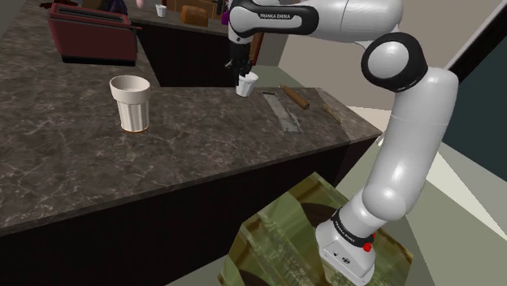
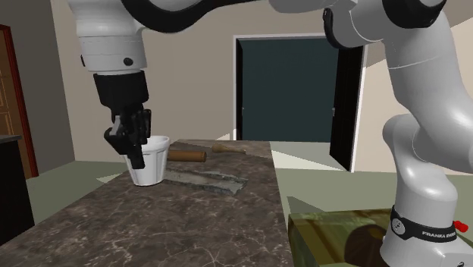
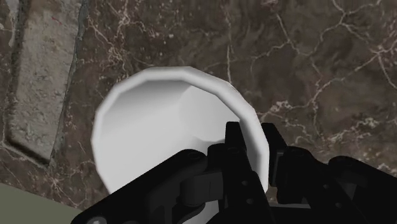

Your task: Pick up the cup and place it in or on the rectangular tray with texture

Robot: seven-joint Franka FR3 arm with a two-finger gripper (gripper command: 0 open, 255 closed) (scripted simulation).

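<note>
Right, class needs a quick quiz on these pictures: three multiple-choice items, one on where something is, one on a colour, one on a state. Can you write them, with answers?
1. Where is the small cup relative to the tray?
A. In the middle of it
B. Beside it, over the counter
C. Underneath it

2. What colour is the small cup?
A. White
B. Red
C. Green

3. How are the fingers standing?
A. Wide open, far from the small cup
B. Shut on nothing
C. Shut on the small cup's rim

Answers:
1 B: the wrist view shows bare counter between small cup and tray.
2 A: it is plain white in all three views.
3 C: one finger is inside the rim and one outside, clasping it.
</note>
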